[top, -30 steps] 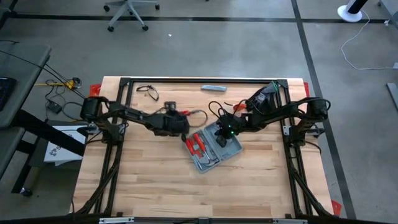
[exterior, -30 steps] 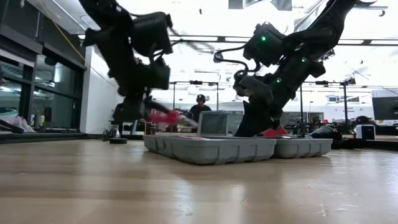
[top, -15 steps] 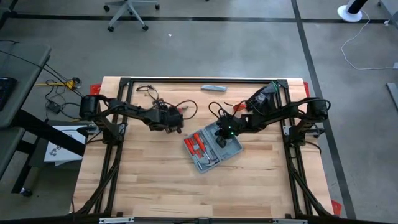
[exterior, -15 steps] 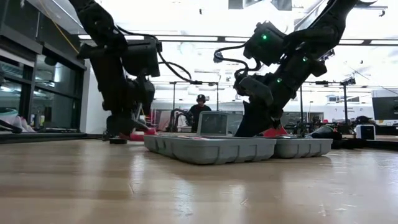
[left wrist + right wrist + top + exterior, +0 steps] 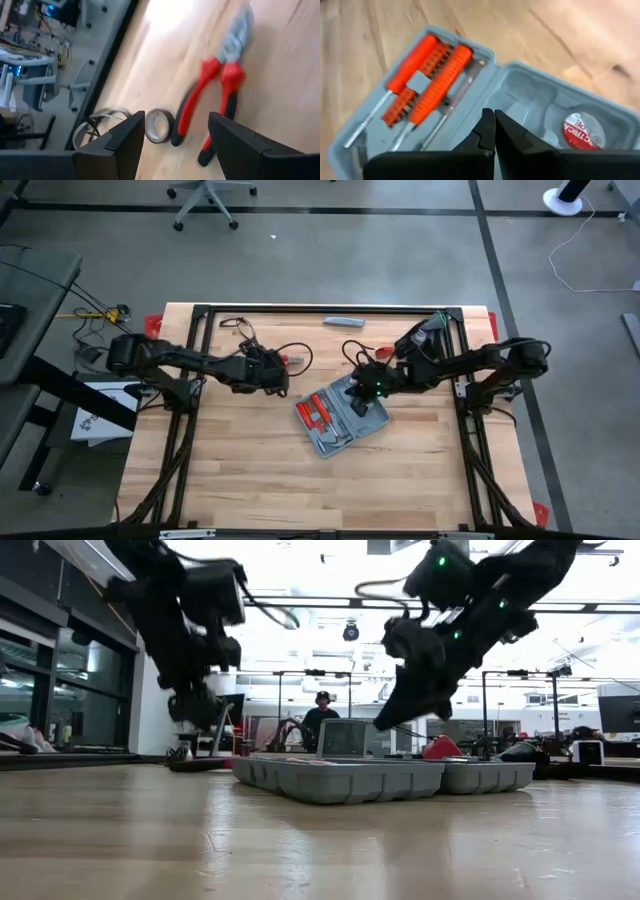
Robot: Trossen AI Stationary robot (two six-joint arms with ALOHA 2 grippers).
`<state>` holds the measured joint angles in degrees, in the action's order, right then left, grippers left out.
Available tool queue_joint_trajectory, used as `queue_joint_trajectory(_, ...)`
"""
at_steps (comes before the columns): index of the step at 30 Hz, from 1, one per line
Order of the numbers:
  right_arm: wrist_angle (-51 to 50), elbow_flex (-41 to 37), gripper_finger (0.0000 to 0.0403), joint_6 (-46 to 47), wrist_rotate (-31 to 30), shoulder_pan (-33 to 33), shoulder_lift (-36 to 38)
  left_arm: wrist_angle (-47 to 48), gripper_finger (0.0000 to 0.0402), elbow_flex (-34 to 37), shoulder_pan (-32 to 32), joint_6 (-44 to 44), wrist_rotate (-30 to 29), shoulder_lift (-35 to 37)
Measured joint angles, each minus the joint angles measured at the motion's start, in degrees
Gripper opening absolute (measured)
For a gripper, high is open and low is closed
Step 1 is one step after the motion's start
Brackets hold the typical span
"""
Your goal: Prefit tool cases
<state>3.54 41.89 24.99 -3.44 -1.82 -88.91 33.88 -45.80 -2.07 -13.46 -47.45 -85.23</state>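
The blue-grey tool case [image 5: 340,418] lies open on the table's middle, both halves flat on the wood [image 5: 340,780]. One half holds red-handled screwdrivers [image 5: 427,75], the other a tape roll with a red label [image 5: 580,131]. My right gripper [image 5: 494,116] hangs shut just above the case's far end [image 5: 385,723], clear of it. Red-handled pliers [image 5: 215,95] lie on the wood left of the case [image 5: 287,360]. My left gripper [image 5: 176,122] stands open above their handle ends, touching nothing [image 5: 272,372].
A black tape ring [image 5: 159,125] lies beside the pliers' handles. A slim grey bar [image 5: 343,321] and a loose cable [image 5: 235,327] lie by the far edge, and a black bundle [image 5: 425,340] at the far right. Bare wood stretches in front of the case.
My left gripper held the red pliers just left of the case, opened and let them go onto the wood while its wrist rolled. My right gripper, still shut, has lifted up out of the case.
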Motion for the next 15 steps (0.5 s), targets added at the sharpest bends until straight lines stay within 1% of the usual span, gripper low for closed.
queue_joint_trajectory(3,-2.8,0.0,0.0,0.2,-2.4,1.9,2.4,-0.4,0.021,0.0,1.7,0.0,-1.2,4.3)
queue_joint_trajectory(6,-6.6,0.0,0.0,1.7,-5.1,4.7,4.4,-2.0,0.0211,0.0,2.9,-1.0,0.2,8.1)
queue_joint_trajectory(8,-9.5,0.0,0.0,3.3,-7.5,7.0,5.1,-4.9,0.0211,0.0,3.3,-1.5,3.4,9.4)
queue_joint_trajectory(10,-11.6,0.0,0.0,5.5,-10.0,9.6,5.1,-10.1,0.0211,0.5,3.6,-1.3,7.1,9.6)
queue_joint_trajectory(14,-14.5,0.0,0.0,11.0,-14.0,14.8,4.8,-22.7,0.0206,3.0,3.6,3.1,14.3,6.9)
queue_joint_trajectory(15,-15.4,0.0,0.0,12.5,-15.0,16.1,4.8,-24.9,0.0202,3.3,3.4,4.3,15.2,5.7)
